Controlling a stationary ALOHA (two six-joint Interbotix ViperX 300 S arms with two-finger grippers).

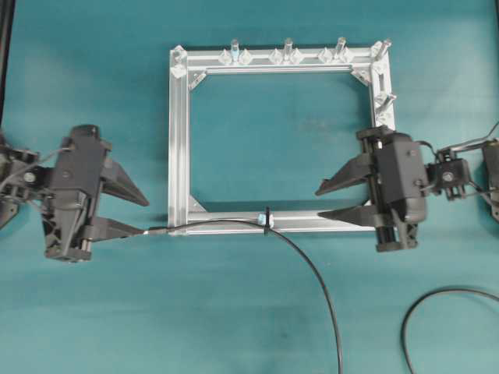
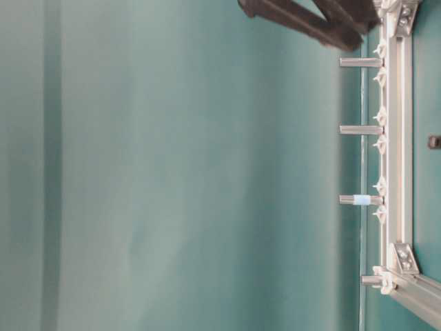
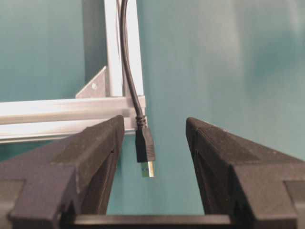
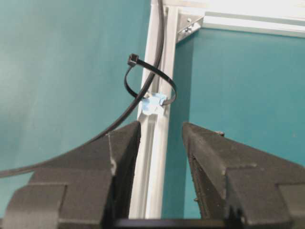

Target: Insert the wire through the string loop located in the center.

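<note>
Metal frame, rubbery cable, matt table

The frame (image 1: 181,140) is brushed silver metal; the wire (image 3: 127,62) has smooth, slightly glossy black sheathing; the string loop (image 4: 143,83) looks plastic; the table (image 1: 257,312) matt teal.

Surface: teal table (image 1: 93,312).
Centre: silver frame (image 1: 179,140) lying flat.
Lower middle: wire (image 1: 312,269).
Lower right: second dark cable (image 1: 425,304).

No readable text, labels, brands or numbers anywhere: none on the frame (image 1: 181,140), the wire (image 1: 312,273) or either gripper housing.
</note>
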